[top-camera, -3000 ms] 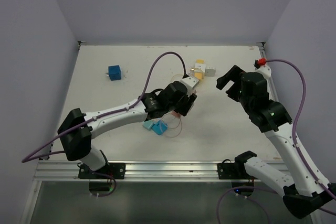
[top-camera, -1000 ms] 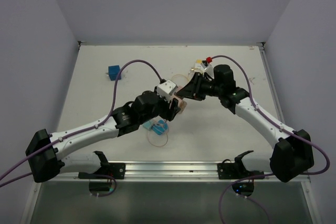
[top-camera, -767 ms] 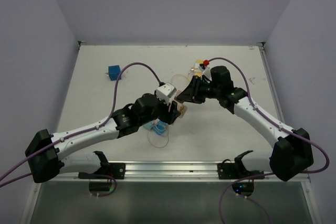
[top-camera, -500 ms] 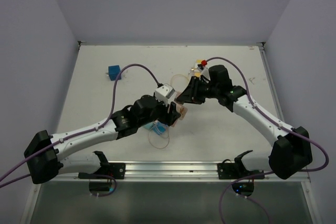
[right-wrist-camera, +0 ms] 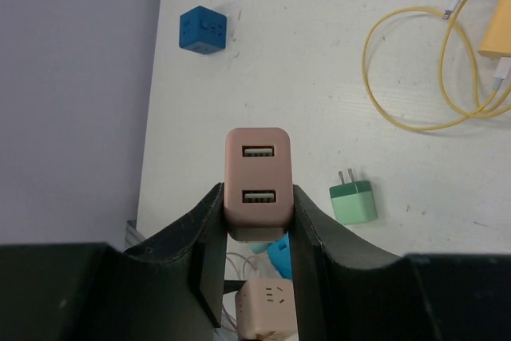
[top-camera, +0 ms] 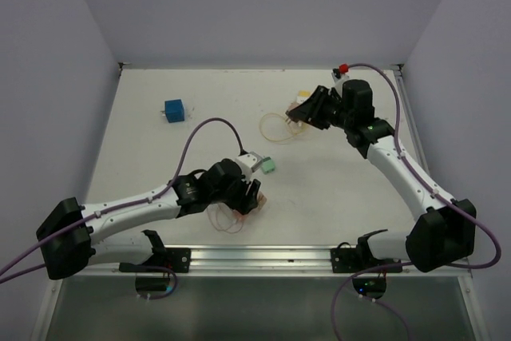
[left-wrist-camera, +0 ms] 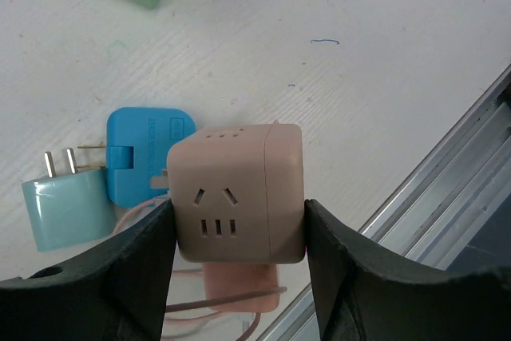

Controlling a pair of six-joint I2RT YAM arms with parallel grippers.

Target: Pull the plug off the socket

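Note:
The socket point(left-wrist-camera: 239, 193) is a pink cube with slot holes, and my left gripper point(left-wrist-camera: 238, 223) is shut on its two sides, low near the table's front edge point(top-camera: 246, 196). The plug point(right-wrist-camera: 258, 177), a pink block with two USB ports, is clamped in my right gripper point(right-wrist-camera: 257, 197), which hangs above the back right of the table point(top-camera: 303, 113). Plug and socket are far apart, nothing joining them. In the right wrist view the socket point(right-wrist-camera: 267, 309) shows far below the plug. A pink block with a thin cable point(left-wrist-camera: 239, 291) hangs from the socket.
A blue plug point(left-wrist-camera: 148, 157) and a pale blue plug point(left-wrist-camera: 64, 201) lie beside the socket. A green plug point(top-camera: 267, 167) lies mid-table, a blue cube point(top-camera: 174, 110) at the back left, and a coiled yellow cable point(top-camera: 278, 127) below the right gripper. The metal front rail point(left-wrist-camera: 447, 165) is close.
The grippers were together at mid-table with plug and socket joined. Now the right has pulled back and right with the plug, and the left has drawn toward the front edge with the socket.

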